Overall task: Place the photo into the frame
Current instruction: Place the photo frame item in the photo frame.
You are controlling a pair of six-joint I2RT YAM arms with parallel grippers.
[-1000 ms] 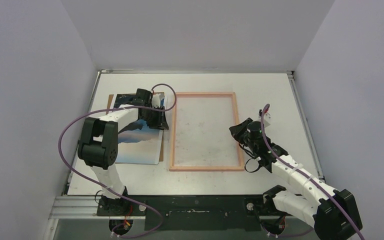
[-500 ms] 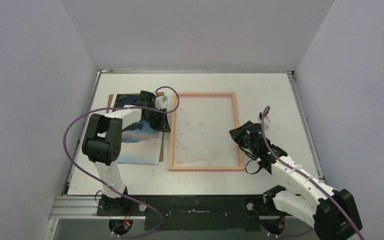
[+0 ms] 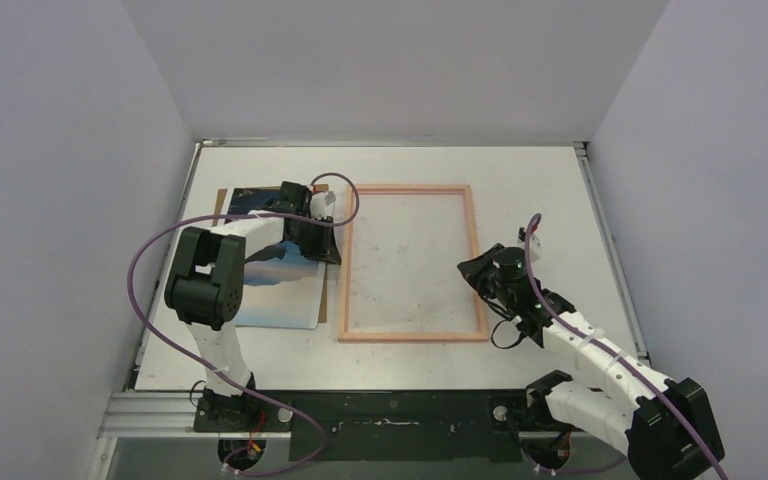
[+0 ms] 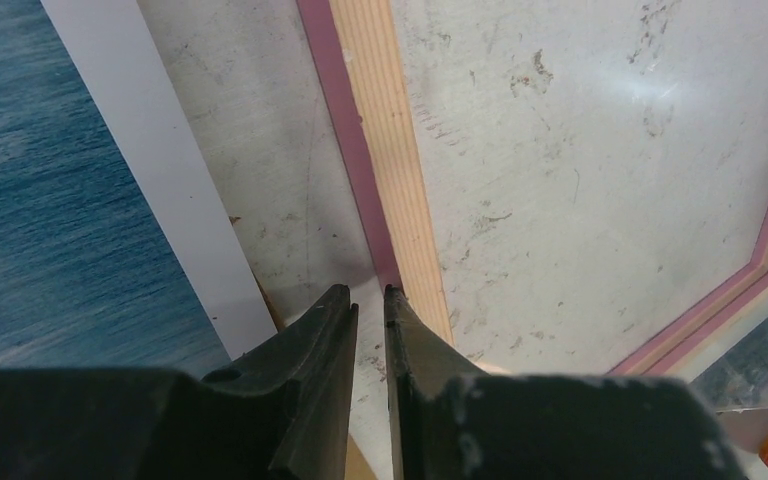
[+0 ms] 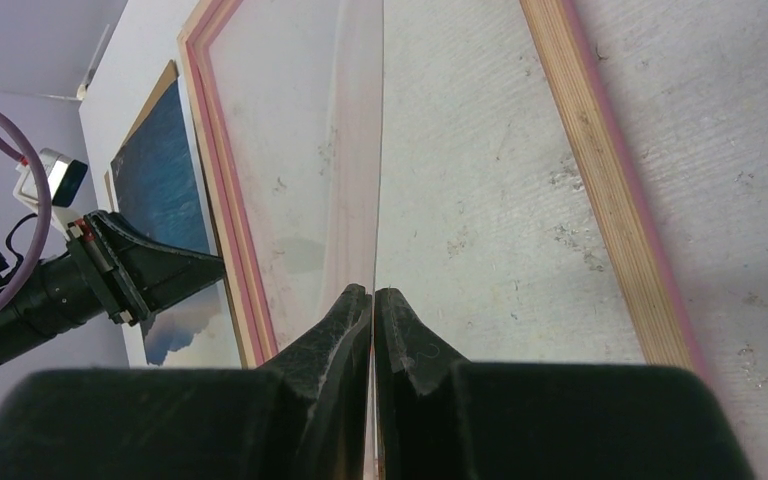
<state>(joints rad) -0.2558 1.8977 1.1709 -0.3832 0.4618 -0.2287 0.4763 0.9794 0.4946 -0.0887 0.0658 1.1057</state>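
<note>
The frame (image 3: 410,337) lies flat mid-table, wood-coloured back up with a pink edge. The photo (image 3: 280,295), blue sky with pale clouds, lies flat left of it on a brown backing board (image 3: 221,203). My left gripper (image 3: 332,255) is low between the photo and the frame's left rail. In the left wrist view its jaws (image 4: 368,292) stand a narrow gap apart with nothing between, tips at the rail's (image 4: 400,170) outer edge, the photo (image 4: 50,180) to the left. My right gripper (image 3: 468,265) is at the right rail, shut (image 5: 373,292) on the edge of a thin clear pane (image 5: 355,150).
White walls close in the table on the left, back and right. A metal rail runs along the near edge by the arm bases. The left arm's purple cable (image 3: 150,270) loops out over the table's left side.
The left gripper has shifted slightly toward the frame's left rail and lower. The right gripper has edged a little nearer, still on the pane. Frame and photo have not moved.
</note>
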